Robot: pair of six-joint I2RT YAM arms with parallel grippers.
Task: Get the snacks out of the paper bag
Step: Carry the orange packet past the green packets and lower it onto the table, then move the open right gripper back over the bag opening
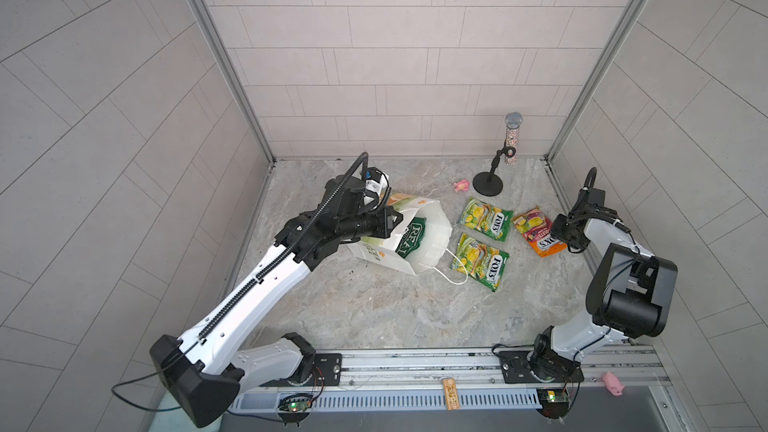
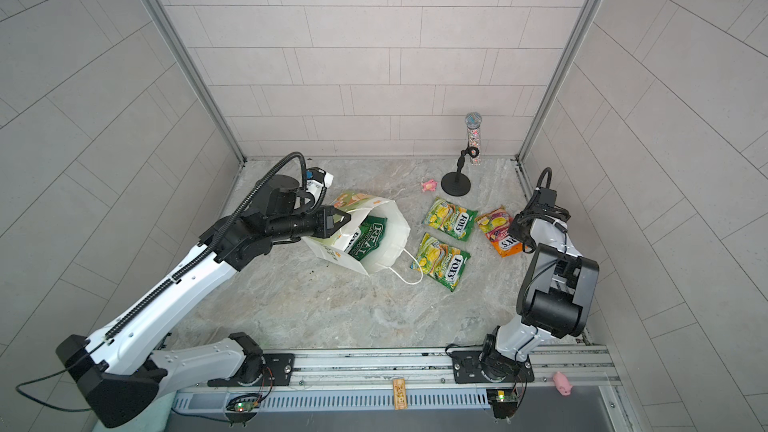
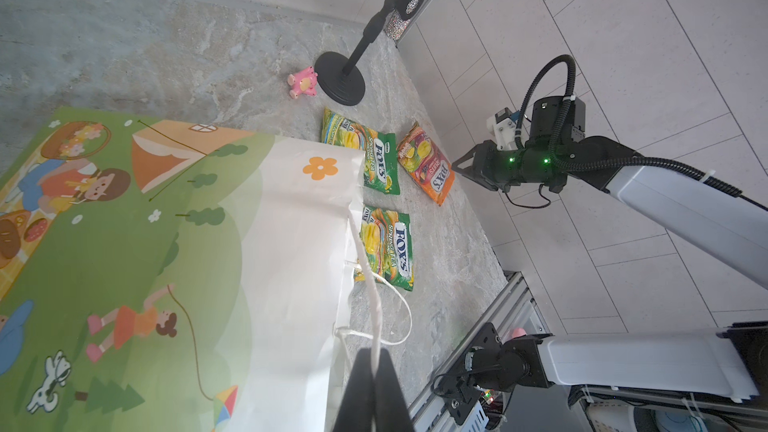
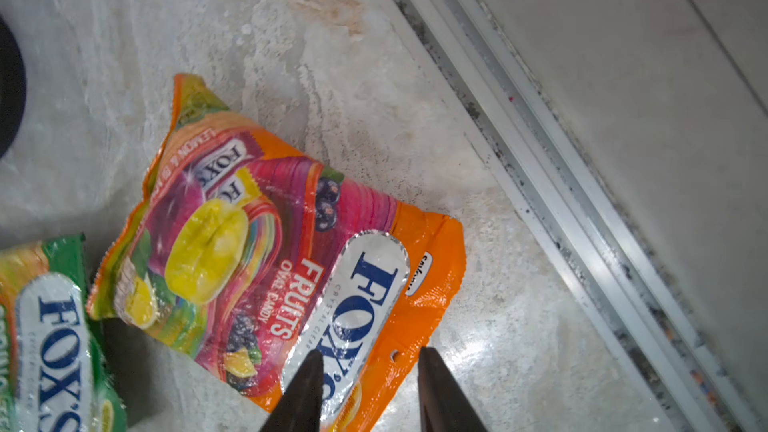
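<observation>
**A:** What is lying where on the grey marbled counter (image 1: pixel 374 305)?

**B:** The tall white paper bag (image 1: pixel 434 230) with the green picnic print is leaning over, its mouth opening upward and toward the right arm's side. The large dark green "REAL" chips bag (image 1: pixel 409 238) is sitting inside it, long axis running along the bag's depth. Two yellow-green "FOX'S" packets (image 1: pixel 486 220) (image 1: pixel 482 259) and one orange-red "FOX'S" packet (image 4: pixel 257 243) are lying flat outside, between the mouth and the right arm.

**A:** And the end effectors?

**B:** The left end effector (image 3: pixel 374 355) is pinching the bag's white cord handle (image 3: pixel 376 317), jaws fully closed. The right end effector (image 4: pixel 370 350) is hovering at the orange-red packet's edge, jaws parted and apparently gripping nothing.

**A:** Which one is better placed?

**B:** Probably the right. It is free, and the chips bag is lying leftward from it, beyond the yellow-green packets, so it is reachable through the mouth along its long axis.
</observation>
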